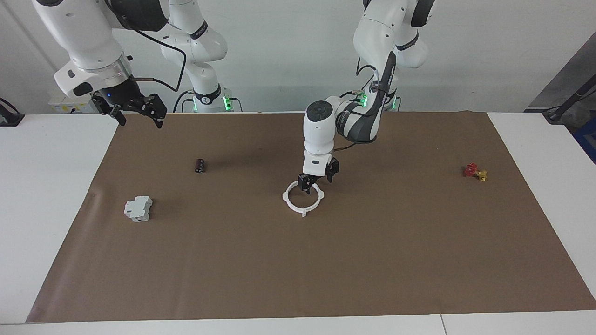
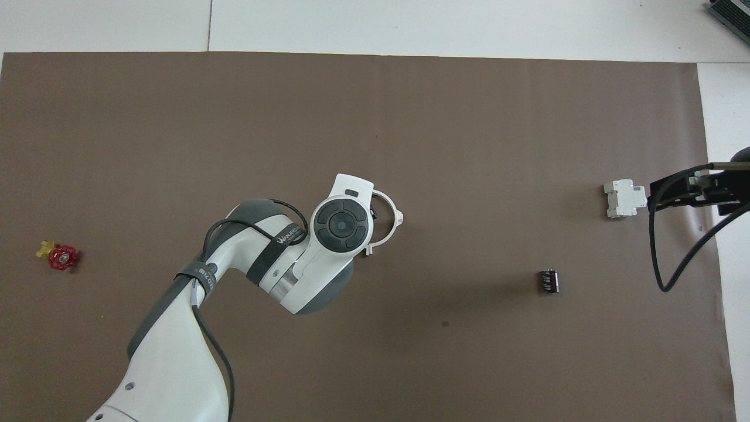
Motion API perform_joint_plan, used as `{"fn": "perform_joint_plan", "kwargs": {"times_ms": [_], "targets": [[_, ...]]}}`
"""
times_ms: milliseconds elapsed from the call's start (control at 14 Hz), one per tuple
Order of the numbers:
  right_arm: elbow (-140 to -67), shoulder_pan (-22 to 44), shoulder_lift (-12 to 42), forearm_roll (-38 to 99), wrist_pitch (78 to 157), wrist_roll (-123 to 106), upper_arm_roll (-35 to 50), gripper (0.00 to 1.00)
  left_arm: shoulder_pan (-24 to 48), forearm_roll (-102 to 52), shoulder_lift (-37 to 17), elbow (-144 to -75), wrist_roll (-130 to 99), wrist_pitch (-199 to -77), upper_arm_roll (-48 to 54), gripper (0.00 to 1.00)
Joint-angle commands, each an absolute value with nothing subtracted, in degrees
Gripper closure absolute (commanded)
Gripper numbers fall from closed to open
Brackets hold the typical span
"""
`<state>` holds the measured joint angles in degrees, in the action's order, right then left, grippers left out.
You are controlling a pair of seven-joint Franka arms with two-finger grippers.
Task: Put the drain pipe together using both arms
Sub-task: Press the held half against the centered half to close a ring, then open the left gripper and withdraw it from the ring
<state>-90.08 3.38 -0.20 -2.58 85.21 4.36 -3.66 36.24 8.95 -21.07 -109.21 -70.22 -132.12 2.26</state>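
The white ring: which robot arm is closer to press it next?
Probably the left: its end effector hangs open right over the white ring. The right end effector waits at the mat's edge.
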Motion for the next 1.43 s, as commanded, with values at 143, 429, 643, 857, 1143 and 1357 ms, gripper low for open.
{"fn": "perform_joint_plan", "kwargs": {"times_ms": [143, 429, 643, 857, 1143, 1357], "targets": [[-90.35, 2.72, -0.35, -1.67, 85.52, 4.66, -3.43, 0.00, 28.41, 9.23, -10.31, -108.37, -56.82, -119.56, 2.28, 0.00], [-90.44, 2.99, -0.44, -1.58, 84.91, 4.66, -3.43, 0.00, 19.10, 7.65, -4.49, -108.11, -39.08, -110.50, 2.20, 0.00], [-90.44, 2.64, -0.44, -0.18, 85.60, 4.66, -3.43, 0.00, 10.75, 6.77, -2.12, -107.76, -24.83, -107.85, 2.11, 0.00], [-91.58, 2.64, -0.61, 0.70, 87.71, 4.57, -3.43, 0.00, 0.30, 3.09, 3.94, -107.49, -5.87, -103.73, 1.67, 0.00], [-91.93, 2.64, -0.79, 1.93, 87.80, 4.13, -3.52, 0.00, -3.96, 2.90, 6.50, -105.74, 4.31, -97.04, 1.93, 0.00], [-91.85, 2.64, -0.79, 1.93, 89.20, 2.55, -3.52, 0.00, -3.69, 2.90, 6.94, -105.21, 2.72, -95.45, 2.11, 0.00]]}}
